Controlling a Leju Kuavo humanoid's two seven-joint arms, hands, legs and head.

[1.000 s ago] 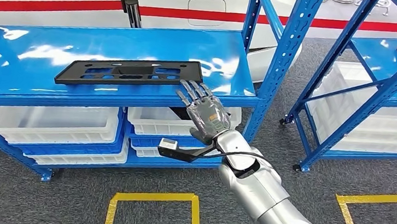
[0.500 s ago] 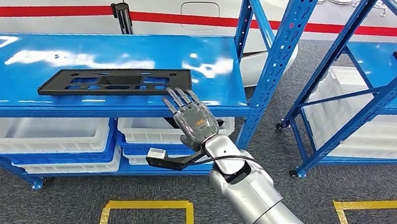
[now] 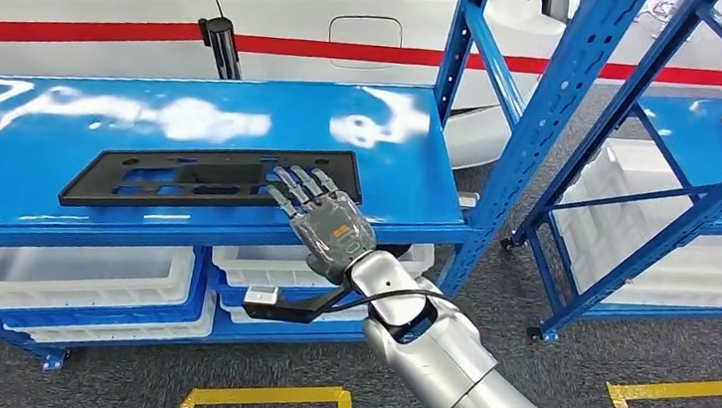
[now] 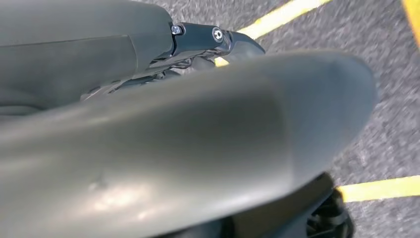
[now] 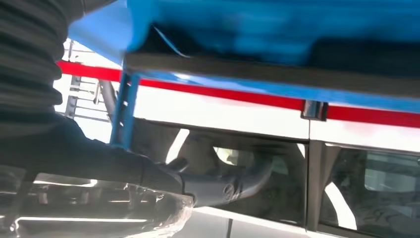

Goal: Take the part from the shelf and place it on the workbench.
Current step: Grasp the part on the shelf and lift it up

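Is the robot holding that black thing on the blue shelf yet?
Not yet. The right hand is open, fingers spread over the black part's near right end, with no grip visible.

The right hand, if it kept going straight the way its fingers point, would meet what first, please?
Most likely the black part on the blue shelf. The right hand has fingers apart, tips over the part's right end; contact is unclear from the head view.
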